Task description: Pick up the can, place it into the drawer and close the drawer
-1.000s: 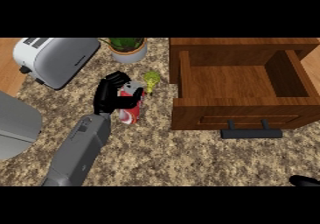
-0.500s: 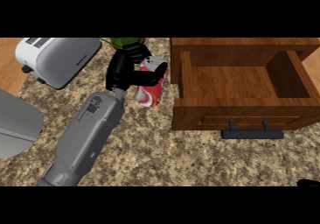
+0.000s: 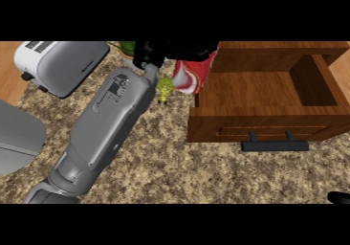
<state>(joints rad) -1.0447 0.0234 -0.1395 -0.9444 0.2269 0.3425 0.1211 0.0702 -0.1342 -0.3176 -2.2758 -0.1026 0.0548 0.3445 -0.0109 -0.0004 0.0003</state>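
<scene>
My left hand (image 3: 174,50) is at the top middle of the head view, curled round the red and white can (image 3: 191,76). The can hangs tilted in the air, right at the left wall of the open wooden drawer (image 3: 266,125). The hand covers the can's upper end. The drawer is pulled out toward me, its inside bare, with a black handle (image 3: 274,144) on its front. Only a dark tip of my right hand (image 3: 342,197) shows at the lower right edge.
A silver toaster (image 3: 58,64) stands at the upper left. A small green item (image 3: 164,87) lies on the speckled counter beside my forearm (image 3: 107,124). A potted plant (image 3: 125,47) peeks out behind the hand. A grey object (image 3: 12,139) sits at the left edge.
My left arm has lifted the can off the counter and carried it up and to the right, from beside the green item to the drawer's left wall.
</scene>
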